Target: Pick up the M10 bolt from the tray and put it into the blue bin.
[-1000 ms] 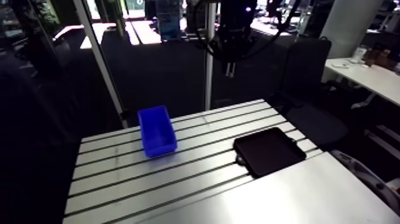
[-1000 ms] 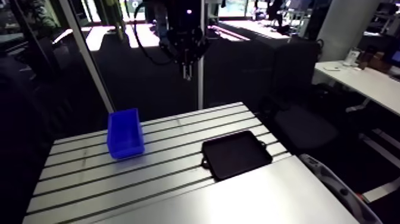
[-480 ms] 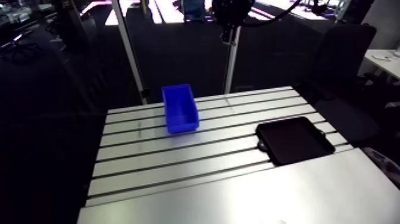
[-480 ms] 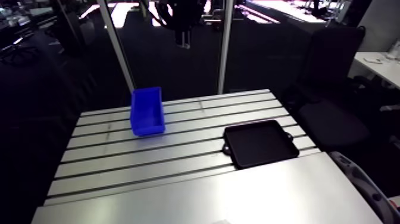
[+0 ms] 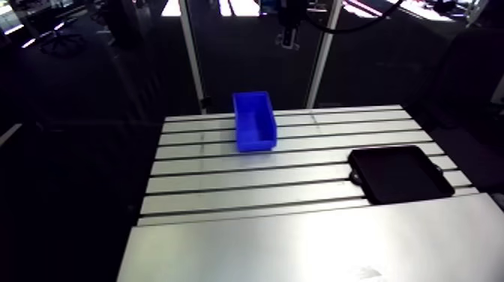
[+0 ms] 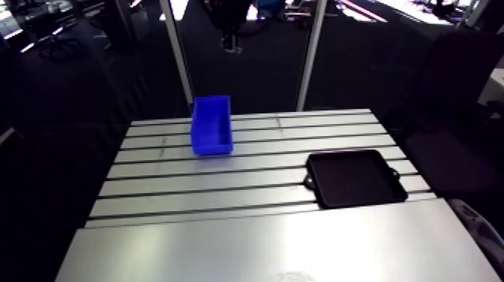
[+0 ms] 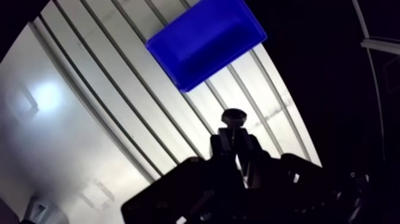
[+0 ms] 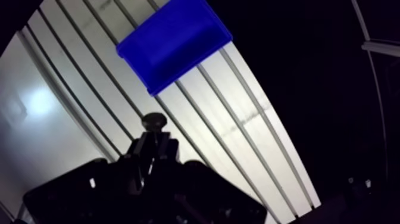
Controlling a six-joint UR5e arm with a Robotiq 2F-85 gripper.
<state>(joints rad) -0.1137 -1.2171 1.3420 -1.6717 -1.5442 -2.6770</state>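
A bright blue rectangular plastic bin (image 5: pixel 257 141) stands open-topped on the left part of the slotted aluminium bench (image 5: pixel 300 187), its long side running across the slots. Just right of it, high over the bench's far edge, hangs the dark two-finger gripper (image 5: pixel 289 36). In the wrist view its fingers (image 7: pixel 220 144) are clamped on a small dark round-headed piece, apparently the M10 bolt (image 7: pixel 234 117), with the head standing out past the fingertips and the bin ahead of it on the bench below. Farther right, a flat black square tray (image 5: pixel 401 174) with small side handles lies near the bench's right edge, well apart from the bin.
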